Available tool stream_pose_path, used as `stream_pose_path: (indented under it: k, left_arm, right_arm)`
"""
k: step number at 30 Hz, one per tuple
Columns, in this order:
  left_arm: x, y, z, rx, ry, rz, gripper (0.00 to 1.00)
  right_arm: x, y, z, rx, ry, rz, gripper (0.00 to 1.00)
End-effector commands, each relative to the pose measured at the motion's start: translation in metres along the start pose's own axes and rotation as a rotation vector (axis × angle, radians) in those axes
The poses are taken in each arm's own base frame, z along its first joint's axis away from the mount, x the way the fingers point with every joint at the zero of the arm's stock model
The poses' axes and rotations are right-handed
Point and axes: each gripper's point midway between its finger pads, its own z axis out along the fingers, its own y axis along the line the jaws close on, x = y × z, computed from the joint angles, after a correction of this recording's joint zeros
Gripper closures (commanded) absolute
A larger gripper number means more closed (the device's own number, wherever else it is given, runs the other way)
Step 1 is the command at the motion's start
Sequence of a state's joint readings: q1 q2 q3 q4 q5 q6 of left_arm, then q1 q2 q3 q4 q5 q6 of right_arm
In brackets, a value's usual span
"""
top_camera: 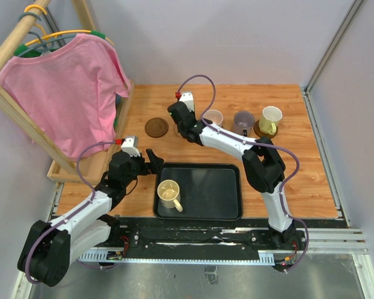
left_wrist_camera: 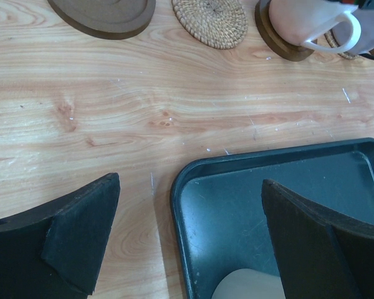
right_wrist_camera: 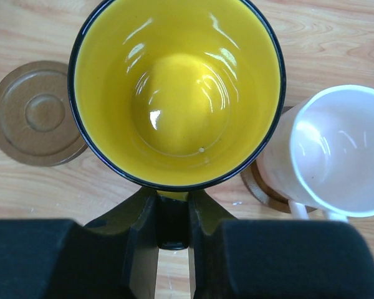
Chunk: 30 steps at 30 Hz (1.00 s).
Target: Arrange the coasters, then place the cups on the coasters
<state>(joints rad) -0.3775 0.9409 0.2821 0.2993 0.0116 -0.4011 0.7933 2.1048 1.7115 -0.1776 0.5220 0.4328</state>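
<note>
Cream cup [top_camera: 169,194] in the black tray [top_camera: 218,187], brown coaster [top_camera: 156,127] beyond, pale-green cup [top_camera: 270,118] at far right.

Bright, even, diffuse overhead light. Faint soft shadows on table [top_camera: 311,187] around black tray [top_camera: 218,187]. White glare spots inside yellow cup [right_wrist_camera: 174,93]; sheen on pink cup [right_wrist_camera: 336,156]. Right gripper [right_wrist_camera: 172,227] close to lens, soft. Top view sharp.

Wooden table [top_camera: 299,180], black tray [top_camera: 221,190] at near edge, bare dark coaster [top_camera: 156,127], woven coaster [left_wrist_camera: 210,22]
</note>
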Motion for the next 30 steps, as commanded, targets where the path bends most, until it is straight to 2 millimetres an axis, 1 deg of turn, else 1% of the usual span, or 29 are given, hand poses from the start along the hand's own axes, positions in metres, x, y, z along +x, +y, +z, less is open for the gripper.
stream_pose_path:
  k: [1,6,9,17,30]
  left_arm:
    - [-0.006,-0.004,0.002,0.01,-0.02,0.013,0.0]
    - [-0.005,-0.004,0.002,0.006,-0.017,0.007,0.0]
    - [-0.004,-0.003,0.003,0.003,-0.013,0.007,0.0]
    - [0.001,-0.001,0.004,-0.001,0.0,0.006,0.0]
    - [-0.001,-0.003,0.005,0.005,-0.004,0.005,0.0]
  right_arm:
    - [-0.035,-0.004,0.006,-0.002,-0.069,0.093,0.99]
    - [-0.02,-0.002,0.012,-0.013,-0.029,0.065,0.99]
    - [-0.015,-0.001,0.016,-0.014,-0.019,0.054,0.99]
    - [-0.013,0.004,0.022,-0.026,-0.015,0.037,0.99]
    - [0.003,0.008,0.029,-0.031,0.029,0.036,0.99]
